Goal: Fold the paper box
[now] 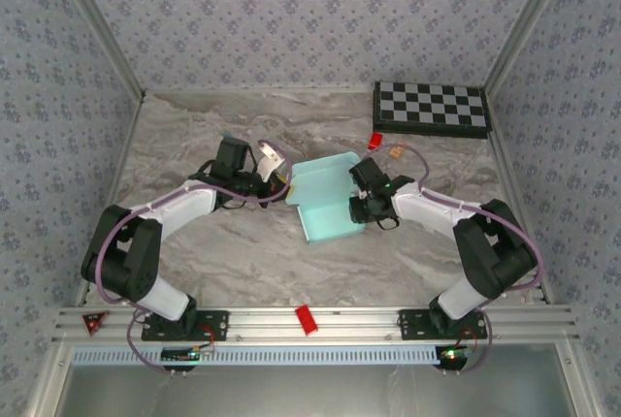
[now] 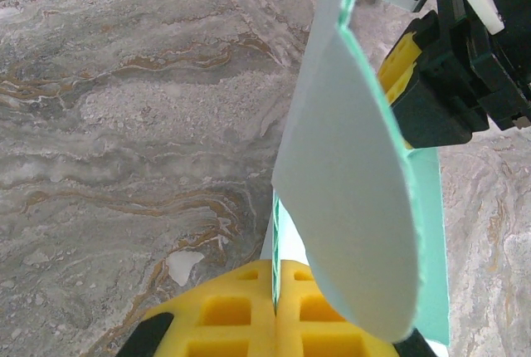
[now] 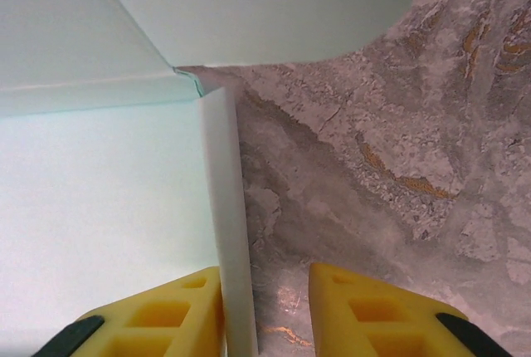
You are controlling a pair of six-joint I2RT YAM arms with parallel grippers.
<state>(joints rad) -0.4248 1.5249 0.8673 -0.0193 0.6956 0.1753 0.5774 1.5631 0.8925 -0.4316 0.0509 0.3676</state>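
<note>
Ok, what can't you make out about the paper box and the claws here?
Top view: the right edge of the paper box is hidden under the right claw; the red bit by the checkerboard is too small to identify.
Left wrist: a rounded flap hides most of the box; the left claw is cut off at the bottom edge.
Right wrist: the box runs off the top and left edges.

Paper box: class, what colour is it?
The paper box is pale blue-green, clearest in the top external view.
</note>
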